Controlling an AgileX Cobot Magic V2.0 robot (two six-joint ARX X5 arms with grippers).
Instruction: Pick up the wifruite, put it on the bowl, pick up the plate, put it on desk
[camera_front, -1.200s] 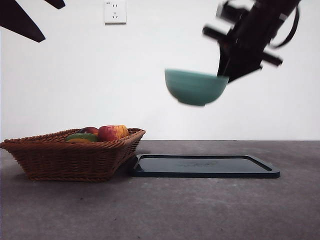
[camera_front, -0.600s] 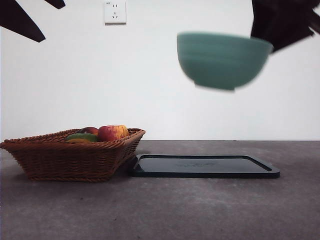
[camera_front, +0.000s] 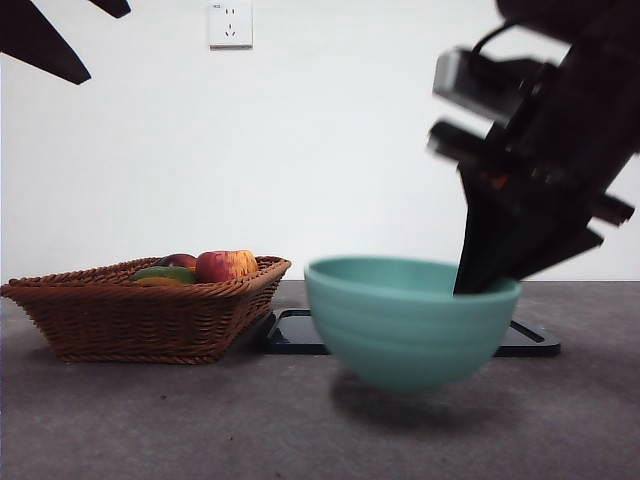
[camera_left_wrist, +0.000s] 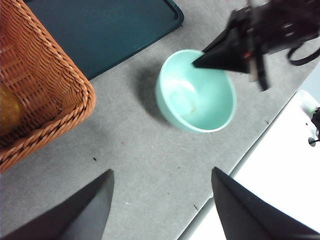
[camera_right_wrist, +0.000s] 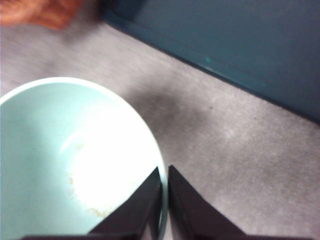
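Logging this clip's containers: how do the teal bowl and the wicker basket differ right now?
The bowl is round, smooth glazed teal; the wicker basket is woven brown with angular corners. The bowl is empty and pinched at its rim by the right gripper; the basket holds fruit and is ungripped. Both are open-topped and upright.

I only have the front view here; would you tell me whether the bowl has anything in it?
Observer: The bowl is empty; the left wrist view shows bare glaze inside.
Operator: Thank you. Which gripper holds it?
Observer: The right gripper, its jaws shut on the rim, one inside and one outside.
Operator: And the other arm, if you would?
Observer: The left gripper hangs open above the desk, beside the wicker basket, touching nothing.
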